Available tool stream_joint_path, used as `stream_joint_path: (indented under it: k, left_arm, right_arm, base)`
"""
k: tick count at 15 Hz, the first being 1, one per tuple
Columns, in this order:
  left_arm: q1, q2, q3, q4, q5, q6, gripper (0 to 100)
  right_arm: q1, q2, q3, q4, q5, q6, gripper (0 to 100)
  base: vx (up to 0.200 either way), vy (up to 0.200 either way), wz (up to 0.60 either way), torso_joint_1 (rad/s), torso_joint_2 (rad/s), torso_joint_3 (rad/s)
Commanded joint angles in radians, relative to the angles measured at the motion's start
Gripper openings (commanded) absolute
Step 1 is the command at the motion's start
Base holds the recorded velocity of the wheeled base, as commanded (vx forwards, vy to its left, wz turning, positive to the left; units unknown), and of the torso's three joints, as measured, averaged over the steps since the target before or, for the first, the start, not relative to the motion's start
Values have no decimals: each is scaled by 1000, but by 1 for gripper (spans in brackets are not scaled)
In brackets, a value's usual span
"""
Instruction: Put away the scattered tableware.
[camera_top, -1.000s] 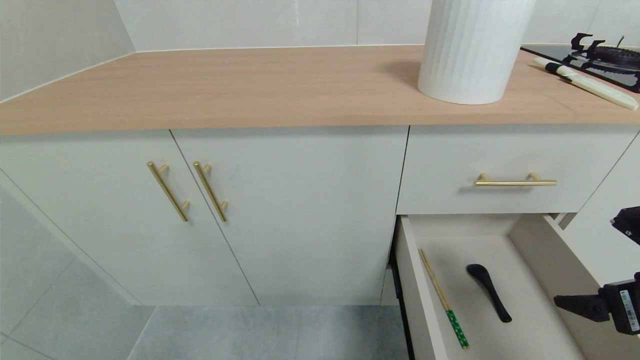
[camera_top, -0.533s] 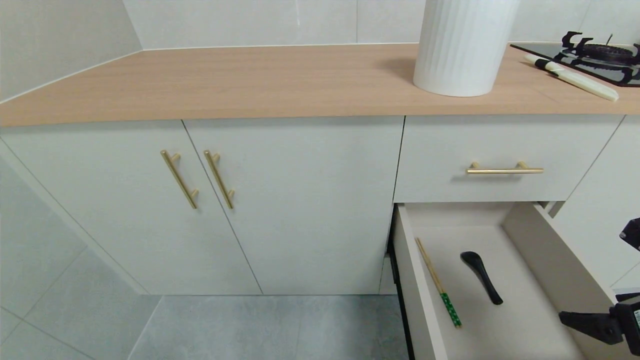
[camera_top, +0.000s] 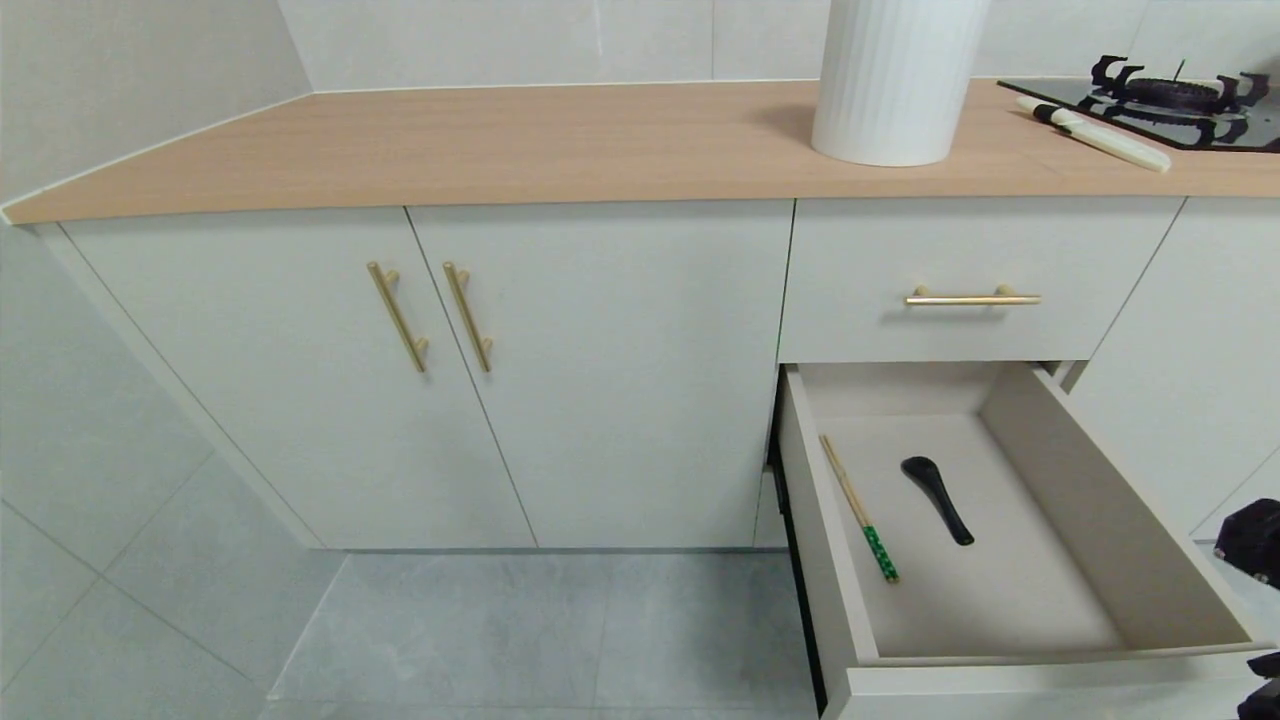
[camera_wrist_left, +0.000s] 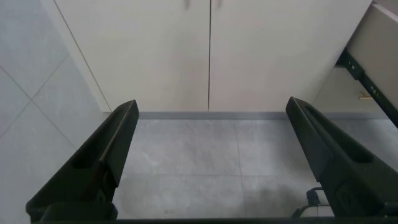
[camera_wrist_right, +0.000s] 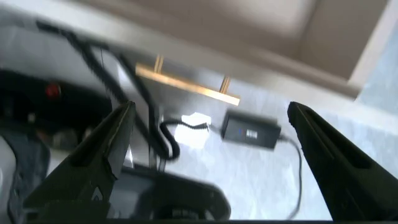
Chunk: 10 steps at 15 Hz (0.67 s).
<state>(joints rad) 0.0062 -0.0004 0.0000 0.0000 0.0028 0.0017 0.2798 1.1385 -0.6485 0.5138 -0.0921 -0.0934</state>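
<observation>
The chopsticks (camera_top: 857, 505) and black spoon (camera_top: 938, 500) lie apart in the open drawer (camera_top: 1100, 520) beneath a wooden countertop (camera_top: 500, 140) bearing a white ribbed container (camera_top: 890, 80) and a knife (camera_top: 1095, 133). The left gripper (camera_wrist_left: 211, 104), over grey floor tiles (camera_wrist_left: 186, 155), and the right gripper (camera_wrist_right: 210, 107) both gape, empty.

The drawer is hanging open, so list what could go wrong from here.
1. The open drawer juts out; the right gripper, open near its front corner, could knock it.
2. The chopsticks and black spoon lie loose inside; a hard shove may slide them.
3. The knife on the countertop could be forgotten.
</observation>
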Motion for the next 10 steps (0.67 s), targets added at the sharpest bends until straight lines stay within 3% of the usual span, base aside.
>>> stream_joint_path:
  k: [1, 5, 10]
  left_arm:
    - [1, 0, 0, 2, 0, 0, 100]
    - [0, 0, -2, 2, 0, 0, 100]
    - [0, 0, -2, 2, 0, 0, 100]
  right_arm:
    - [32, 69, 1, 26, 2, 1, 100]
    - [53, 283, -8, 32, 8, 55, 100]
    - [53, 346, -5, -106, -11, 185, 100]
  base:
    - [0, 0, 0, 0, 0, 0]
    - [0, 0, 0, 0, 0, 0]
    - [0, 0, 0, 0, 0, 0]
